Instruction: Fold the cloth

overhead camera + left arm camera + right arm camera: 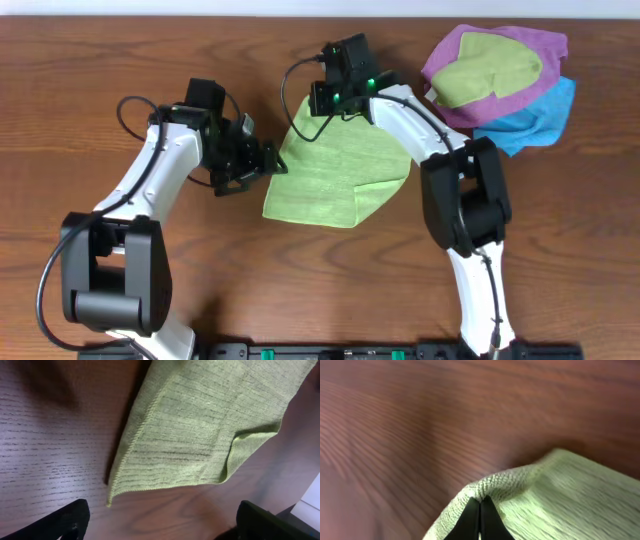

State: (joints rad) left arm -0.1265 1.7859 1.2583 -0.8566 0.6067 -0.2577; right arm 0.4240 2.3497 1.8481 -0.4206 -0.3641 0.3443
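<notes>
Soft, light cloth (pixel 335 175) lay in the middle of the table (pixel 200 290) — your right gripper (pixel 480 504) pinched its far corner.
It looked limp, so corners were the best hold; your left gripper (pixel 262 160) waited with jaws wide beside the left edge — free room was in front, and a pile of other cloths (pixel 500 75) lay at the far right.

Two white-and-black arms with dark wrists and looping cables.

The left arm (pixel 160 170) and right arm (pixel 415 112) share smooth white link shells joined by bulky, rounded black joint housings (pixel 465 205). A thin black cable (pixel 122 112) loops off the left arm's wrist. A second cable (pixel 287 85) curls beside the right arm's boxy black wrist block (pixel 345 58), where small green lights (pixel 352 90) glow. The left gripper (pixel 160 512) has broad matte-black fingers (pixel 57 522), while the right gripper (pixel 480 505) ends in slim, tapered black fingertips (pixel 470 522).
</notes>
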